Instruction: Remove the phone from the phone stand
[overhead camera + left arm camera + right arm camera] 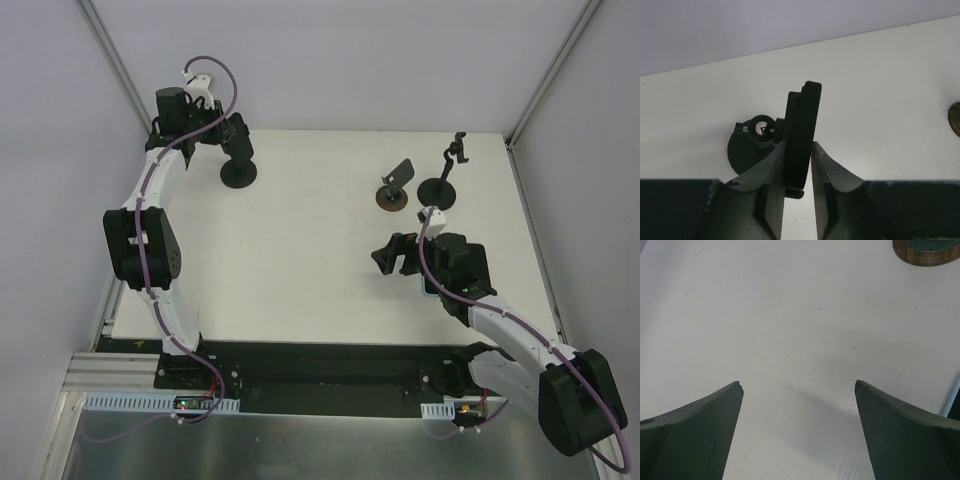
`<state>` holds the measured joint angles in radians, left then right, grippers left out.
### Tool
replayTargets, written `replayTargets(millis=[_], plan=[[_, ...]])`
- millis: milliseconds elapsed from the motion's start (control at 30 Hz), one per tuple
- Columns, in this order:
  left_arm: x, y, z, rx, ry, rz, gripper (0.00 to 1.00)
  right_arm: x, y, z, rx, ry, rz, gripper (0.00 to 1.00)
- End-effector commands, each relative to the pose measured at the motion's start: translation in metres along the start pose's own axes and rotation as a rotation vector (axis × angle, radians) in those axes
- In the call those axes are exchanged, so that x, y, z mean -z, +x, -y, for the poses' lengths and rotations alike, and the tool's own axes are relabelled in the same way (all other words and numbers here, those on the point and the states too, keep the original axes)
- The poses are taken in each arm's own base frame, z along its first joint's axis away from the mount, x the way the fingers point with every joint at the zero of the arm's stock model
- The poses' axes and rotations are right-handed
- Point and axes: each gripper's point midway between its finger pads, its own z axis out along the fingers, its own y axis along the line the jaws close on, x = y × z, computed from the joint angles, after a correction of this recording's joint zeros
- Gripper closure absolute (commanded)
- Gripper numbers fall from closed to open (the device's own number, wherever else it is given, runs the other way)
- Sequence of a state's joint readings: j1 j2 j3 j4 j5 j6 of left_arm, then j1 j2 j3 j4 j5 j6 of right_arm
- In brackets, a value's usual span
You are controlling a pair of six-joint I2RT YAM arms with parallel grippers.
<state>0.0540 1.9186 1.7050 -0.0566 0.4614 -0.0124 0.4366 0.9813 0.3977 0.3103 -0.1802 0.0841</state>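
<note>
A black phone (807, 115) stands edge-on in a black phone stand whose round base (742, 152) rests on the white table at the far left. My left gripper (798, 145) is shut on the phone, one finger on each face, just above the stand's bottom lip. In the top view the left gripper (233, 135) comes in from the left of the stand (238, 174) and hides only part of the phone's left side. My right gripper (799, 385) is open and empty above bare table, right of centre in the top view (392, 256).
A small stand on a wooden disc (392, 192) and a tall black clamp stand (444, 178) are at the back right; the disc's edge shows in the right wrist view (925, 252). A dark flat object with a light-blue edge (427, 287) lies under my right wrist.
</note>
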Motion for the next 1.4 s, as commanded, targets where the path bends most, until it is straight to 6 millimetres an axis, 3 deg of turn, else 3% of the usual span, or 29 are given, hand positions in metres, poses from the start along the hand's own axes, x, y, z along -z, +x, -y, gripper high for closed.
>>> replayTargets(millis=[0,67,167,233,300,333,400,433,467,533,600,633,700,933,1067,1300,1367], plan=[[0.016,-0.026,0.030,-0.073,0.143,0.065,0.81,-0.002,-0.017,-0.012,0.034,-0.052,0.050,0.04],[0.024,-0.024,0.038,-0.070,0.171,0.063,0.92,-0.001,-0.018,-0.014,0.038,-0.060,0.053,0.04],[0.036,-0.023,0.055,-0.071,0.201,0.064,1.00,0.003,-0.022,-0.017,0.044,-0.068,0.062,0.04],[0.050,-0.030,0.075,-0.092,0.221,0.082,1.00,0.007,-0.028,-0.020,0.055,-0.076,0.076,0.04],[0.058,-0.023,0.086,-0.092,0.223,0.077,1.00,0.010,-0.031,-0.022,0.064,-0.079,0.078,0.04],[0.067,-0.028,0.111,-0.116,0.260,0.091,1.00,0.013,-0.035,-0.025,0.069,-0.086,0.088,0.04],[0.074,-0.015,0.128,-0.117,0.273,0.075,1.00,0.016,-0.035,-0.028,0.072,-0.092,0.084,0.04],[0.087,-0.021,0.140,-0.136,0.278,0.099,1.00,0.020,-0.039,-0.032,0.078,-0.101,0.097,0.04],[0.088,-0.006,0.156,-0.139,0.298,0.075,1.00,0.022,-0.038,-0.033,0.078,-0.105,0.092,0.04],[0.106,-0.003,0.179,-0.162,0.324,0.091,1.00,0.028,-0.042,-0.039,0.086,-0.119,0.106,0.04],[0.111,0.023,0.206,-0.143,0.365,0.047,1.00,0.033,-0.042,-0.042,0.087,-0.125,0.102,0.04],[0.124,0.023,0.218,-0.153,0.385,0.060,1.00,0.038,-0.047,-0.046,0.093,-0.137,0.118,0.04],[0.133,0.049,0.245,-0.163,0.447,0.021,1.00,0.042,-0.044,-0.049,0.099,-0.155,0.107,0.04],[0.192,0.092,0.320,-0.219,0.711,-0.017,1.00,0.065,-0.049,-0.066,0.166,-0.227,0.103,0.04],[0.213,0.117,0.344,-0.259,0.839,-0.065,1.00,0.077,-0.054,-0.080,0.196,-0.290,0.110,0.04],[0.231,0.142,0.364,-0.308,0.974,-0.130,1.00,0.093,-0.055,-0.108,0.257,-0.444,0.079,0.04],[0.234,0.143,0.367,-0.320,0.999,-0.132,0.91,0.097,-0.054,-0.117,0.273,-0.496,0.052,0.04]])
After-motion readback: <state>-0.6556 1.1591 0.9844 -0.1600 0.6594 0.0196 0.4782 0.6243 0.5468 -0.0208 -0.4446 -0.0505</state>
